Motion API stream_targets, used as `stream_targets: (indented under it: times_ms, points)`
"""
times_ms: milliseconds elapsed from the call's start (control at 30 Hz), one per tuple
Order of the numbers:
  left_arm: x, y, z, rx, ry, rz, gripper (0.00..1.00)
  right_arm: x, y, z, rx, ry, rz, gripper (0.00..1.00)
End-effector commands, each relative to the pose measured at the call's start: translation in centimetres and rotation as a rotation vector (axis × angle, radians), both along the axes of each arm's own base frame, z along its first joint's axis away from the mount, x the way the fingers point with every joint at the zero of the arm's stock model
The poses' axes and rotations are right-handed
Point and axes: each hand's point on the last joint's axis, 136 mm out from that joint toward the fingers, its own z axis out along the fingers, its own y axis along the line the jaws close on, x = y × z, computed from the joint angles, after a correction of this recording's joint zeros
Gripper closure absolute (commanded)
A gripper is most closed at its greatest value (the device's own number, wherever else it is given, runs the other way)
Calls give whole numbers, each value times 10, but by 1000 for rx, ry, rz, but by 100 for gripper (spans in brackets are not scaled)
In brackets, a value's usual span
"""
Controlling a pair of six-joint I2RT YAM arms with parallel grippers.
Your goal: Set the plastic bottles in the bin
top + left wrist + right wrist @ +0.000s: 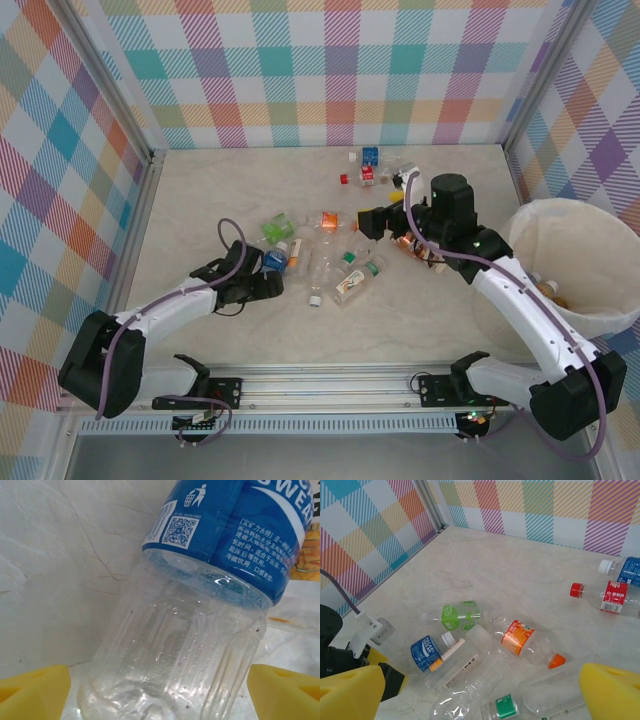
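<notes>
Several plastic bottles lie scattered mid-table. My left gripper (266, 281) stands open around the clear base of a blue-labelled bottle (220, 535), one yellow fingertip (35, 690) on each side, close to the bottle's walls. That same blue-labelled bottle (275, 262) lies at the left end of the pile. My right gripper (372, 222) hangs open above the pile with nothing between its fingers. Below it are a green-labelled bottle (455, 616), an orange-labelled bottle (520, 637) and a green-banded bottle (530, 705). The white bin (590, 240) stands at the right with bottles inside.
More bottles lie at the back, among them a red-labelled bottle (612, 596) and a blue-labelled one (630, 570). Chequered walls close in the table on three sides. Bare marble-patterned tabletop (200, 200) stretches along the left and the near edge.
</notes>
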Motion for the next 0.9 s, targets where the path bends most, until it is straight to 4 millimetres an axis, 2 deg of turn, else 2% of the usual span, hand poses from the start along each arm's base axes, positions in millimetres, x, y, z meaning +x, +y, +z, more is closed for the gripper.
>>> stream_targets:
  times_ms: [0,167,433,633,733,867]
  points:
    - [12,-12,5,22,-30,-80,12,-1,-4,11,1,-63,-14,0]
    - [20,-18,-6,51,-2,-121,13,-1,-6,9,-3,-63,-28,0]
    - [21,-23,-7,28,1,-135,34,0,-6,7,-4,-59,-33,0]
    - [21,-20,10,9,-57,-117,41,7,-7,11,51,-67,-77,0]
    - [24,-39,33,-111,-152,-171,41,14,-11,14,82,-74,-121,0]
    - [20,-54,58,-228,-236,-226,44,22,-18,18,118,-79,-196,0]
